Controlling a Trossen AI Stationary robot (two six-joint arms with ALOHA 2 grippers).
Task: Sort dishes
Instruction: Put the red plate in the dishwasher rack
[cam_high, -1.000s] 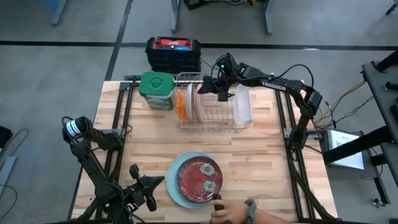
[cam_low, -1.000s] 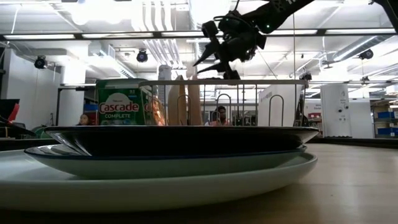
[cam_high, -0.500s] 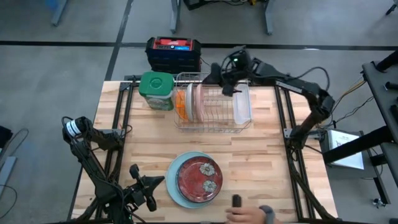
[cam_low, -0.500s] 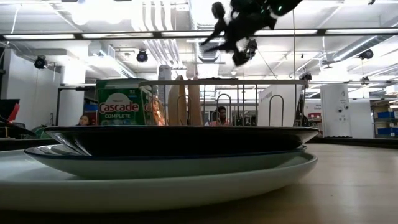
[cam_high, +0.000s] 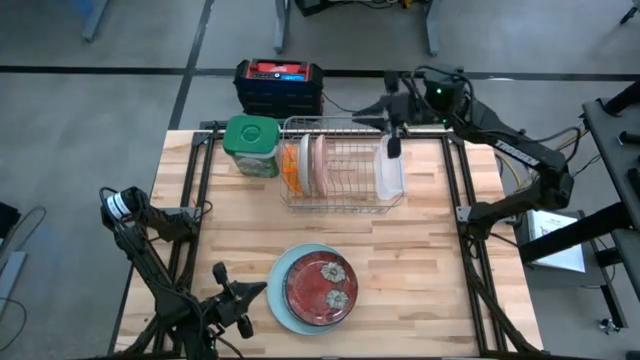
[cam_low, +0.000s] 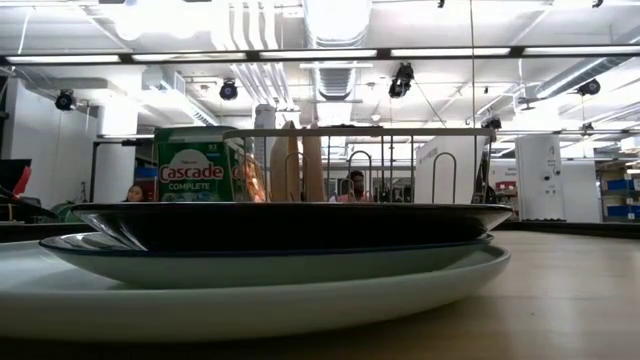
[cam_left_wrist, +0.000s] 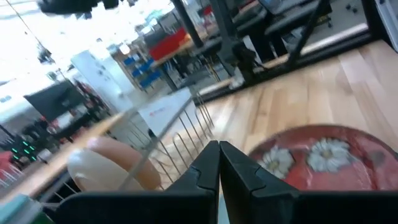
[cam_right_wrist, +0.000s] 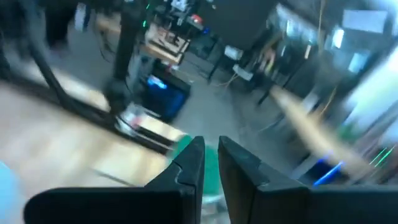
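A dark red plate with white flowers (cam_high: 321, 288) lies on the larger light blue plate (cam_high: 281, 292) near the table's near edge. The low view shows the dark plate (cam_low: 290, 225) and a second rim under it, both on the light blue plate (cam_low: 250, 305). An orange plate (cam_high: 291, 165) and a pink plate (cam_high: 318, 163) stand on edge in the wire rack (cam_high: 345, 190). No grey speckled plate shows. My right gripper (cam_high: 388, 118) hovers over the rack's far right corner, its fingers a narrow gap apart (cam_right_wrist: 211, 155). My left gripper (cam_high: 238, 299) waits shut left of the stack (cam_left_wrist: 219, 155).
A clear plastic tub (cam_high: 389, 170) stands in the rack's right end. A green-lidded jar (cam_high: 250, 145) sits left of the rack, labelled Cascade in the low view (cam_low: 195, 172). A black and red box (cam_high: 279, 85) sits beyond the far edge. Bare wood lies between rack and stack.
My right gripper has risen from above the plates in the rack and swung toward the table's right and far edge, leaving the low view. A person's hand at the near edge by the stack has drawn away out of sight. The plates have kept their places.
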